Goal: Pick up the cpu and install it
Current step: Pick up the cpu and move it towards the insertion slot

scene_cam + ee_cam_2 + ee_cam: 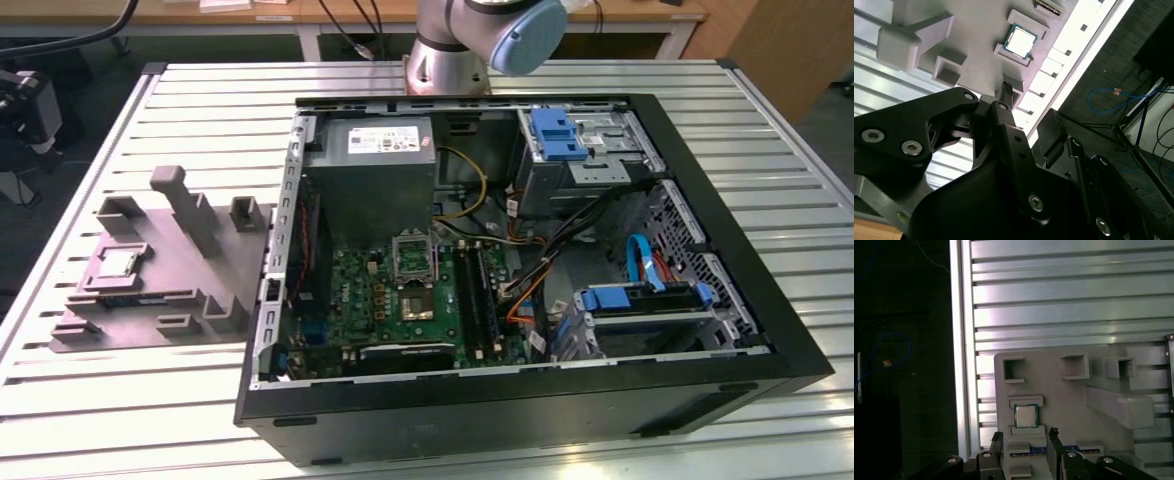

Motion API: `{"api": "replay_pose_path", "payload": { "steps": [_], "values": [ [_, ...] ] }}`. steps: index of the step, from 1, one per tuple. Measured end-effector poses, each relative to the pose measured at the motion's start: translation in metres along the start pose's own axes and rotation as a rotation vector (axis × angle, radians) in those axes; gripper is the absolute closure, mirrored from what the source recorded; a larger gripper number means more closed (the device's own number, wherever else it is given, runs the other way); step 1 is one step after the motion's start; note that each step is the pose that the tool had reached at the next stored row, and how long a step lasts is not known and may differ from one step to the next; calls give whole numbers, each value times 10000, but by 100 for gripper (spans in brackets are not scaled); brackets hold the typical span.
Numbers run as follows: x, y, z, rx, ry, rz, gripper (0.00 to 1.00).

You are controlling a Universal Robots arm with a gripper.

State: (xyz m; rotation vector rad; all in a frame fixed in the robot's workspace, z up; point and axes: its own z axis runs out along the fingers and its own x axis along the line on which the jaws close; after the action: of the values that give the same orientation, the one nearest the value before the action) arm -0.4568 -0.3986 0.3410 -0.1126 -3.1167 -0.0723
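First wrist view: the pincer (1025,438) gapes open near the cpu (1025,415), seated between grey fixture (1059,400) ridges.

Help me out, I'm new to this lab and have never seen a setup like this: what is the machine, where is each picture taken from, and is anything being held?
The machine is a robot arm with a two-fingered gripper. The exterior view comes from a camera off the arm, looking down on a slatted metal table. On it sit an open computer case, its green motherboard inside, and, on the exterior view's left, a grey plastic fixture. Both wrist views come from cameras riding on the arm, looking past the gripper at that fixture. The cpu, a small silver square chip, lies in a recess of the fixture. The gripper is open and holds nothing.
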Motion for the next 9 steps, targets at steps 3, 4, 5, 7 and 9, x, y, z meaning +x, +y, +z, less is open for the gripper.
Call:
{"api": "replay_pose_path", "payload": {
  "steps": [3, 4, 5, 7, 9],
  "values": [
    [0, 0, 7, 1, 2, 0, 53],
    [0, 0, 10, 1, 1, 1, 53],
    [0, -1, 13, 1, 1, 0, 53],
    [0, -1, 18, 1, 2, 0, 53],
    [0, -1, 24, 1, 1, 0, 53]
  ]
}}
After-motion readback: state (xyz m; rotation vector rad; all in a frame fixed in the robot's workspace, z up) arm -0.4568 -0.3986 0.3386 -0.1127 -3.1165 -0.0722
